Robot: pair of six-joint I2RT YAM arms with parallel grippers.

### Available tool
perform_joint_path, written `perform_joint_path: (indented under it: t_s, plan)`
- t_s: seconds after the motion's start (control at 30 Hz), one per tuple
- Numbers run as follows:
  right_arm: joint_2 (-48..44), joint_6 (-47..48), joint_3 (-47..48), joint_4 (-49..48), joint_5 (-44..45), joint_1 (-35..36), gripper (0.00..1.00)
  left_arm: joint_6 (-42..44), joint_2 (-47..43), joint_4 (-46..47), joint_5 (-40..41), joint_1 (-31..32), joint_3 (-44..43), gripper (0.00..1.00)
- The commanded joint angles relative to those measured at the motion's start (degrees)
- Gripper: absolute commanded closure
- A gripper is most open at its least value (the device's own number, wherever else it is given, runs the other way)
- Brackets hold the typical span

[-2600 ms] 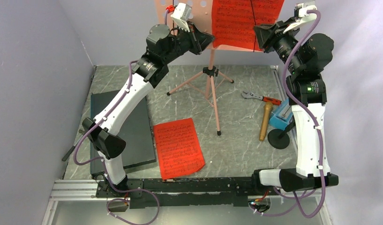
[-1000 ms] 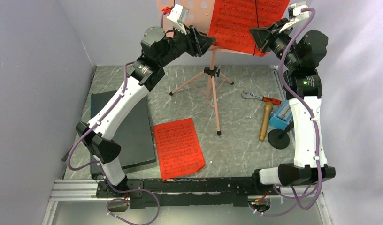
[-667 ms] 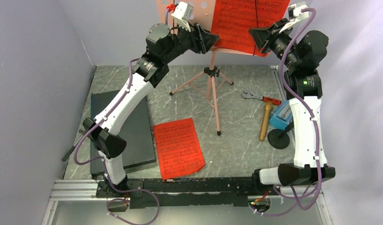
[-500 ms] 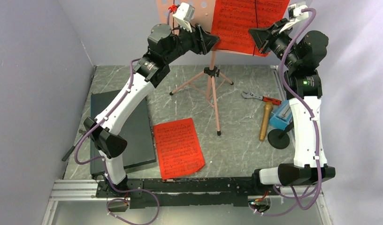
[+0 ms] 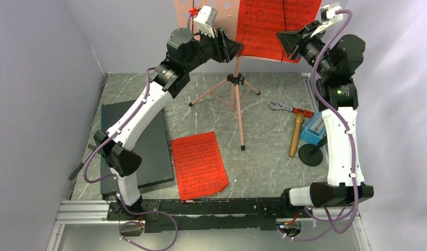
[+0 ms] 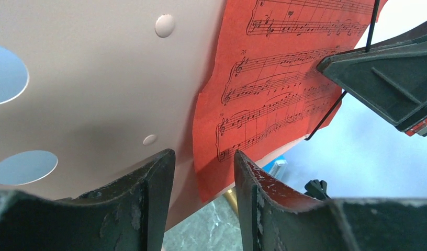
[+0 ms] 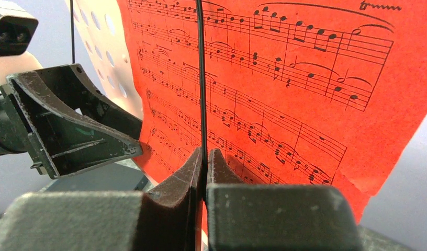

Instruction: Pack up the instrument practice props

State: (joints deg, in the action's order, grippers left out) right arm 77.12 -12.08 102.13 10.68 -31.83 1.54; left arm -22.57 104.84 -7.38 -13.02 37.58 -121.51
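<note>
The pink tripod music stand (image 5: 235, 81) is upright at the top centre of your overhead view, its feet on the marbled table (image 5: 274, 167) and its perforated desk (image 6: 96, 78) raised between your two arms. A red sheet-music page (image 7: 284, 104) lies against the right half of that desk, and a thin black wire (image 7: 201, 78) runs down across its printed staves. Your right gripper (image 7: 205, 152), coming in from the upper right, has its fingers pressed together on that wire near the page's lower edge, with only the wire between the pads. Your left gripper (image 6: 203, 159) reaches in from the upper left with its jaws spread. In its wrist view, the page's lower left corner and the desk's bottom edge show in the gap. You cannot tell from these views whether either pad touches them. A second red page (image 5: 200, 164) lies flat at the lower centre of the table, just beside a large dark slab (image 5: 151, 141) at the left. At the right, the gold microphone (image 5: 295, 137) lies on its side with a separate black round-based stand beside it. The small blue metronome (image 5: 312, 130) is just beside it, partly hidden by your right arm, and a red-handled wrench (image 5: 290, 109) lies just above the microphone.
</note>
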Motion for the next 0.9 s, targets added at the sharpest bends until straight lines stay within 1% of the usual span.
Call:
perform_joint_path:
  t_s: [0.0,0.1,0.17,0.27,0.43,0.47,0.6,0.73,0.8,0.87]
  plan:
    - [-2.06,-2.17,0.65,-4.04,-1.30,-0.12,1.00,-2.91,0.94,2.69,-3.21,-0.14,-2.09,0.51]
    - [-2.07,-2.29,0.40,-4.24,-1.43,-0.11,1.00,-3.97,1.07,3.64,-4.30,-0.14,-1.91,0.53]
    - [-2.11,-2.49,0.36,-4.41,-1.48,-0.12,1.00,-4.31,0.95,4.28,-5.17,-0.14,-1.76,0.57]
    - [-2.20,-2.53,0.09,-4.44,-1.08,-0.22,1.00,-4.41,-0.14,5.45,-5.53,-0.14,-0.68,0.68]
    - [-2.50,-2.25,-0.10,-4.11,0.53,-0.18,1.00,-3.63,-3.15,6.94,-4.87,-0.14,1.88,0.93]
    - [-2.56,-2.25,-0.19,-4.01,0.86,-0.18,1.00,-3.22,-3.86,6.95,-4.55,-0.14,2.30,0.96]
    - [-3.29,-3.27,-1.27,-4.97,1.91,-0.60,1.00,-0.78,-6.54,6.02,-2.33,-0.14,4.43,0.97]
    - [-5.02,-5.49,-4.23,-9.66,1.52,-1.27,1.00,0.87,-9.43,5.13,0.29,-0.15,7.41,0.97]
    - [-5.49,-6.34,-5.32,-11.65,0.61,-1.28,1.00,1.10,-10.13,4.33,0.98,-0.15,7.84,0.97]
    - [-5.74,-7.37,-5.95,-13.36,-0.38,-2.79,1.00,1.44,-10.29,3.38,1.31,-0.15,7.74,0.97]
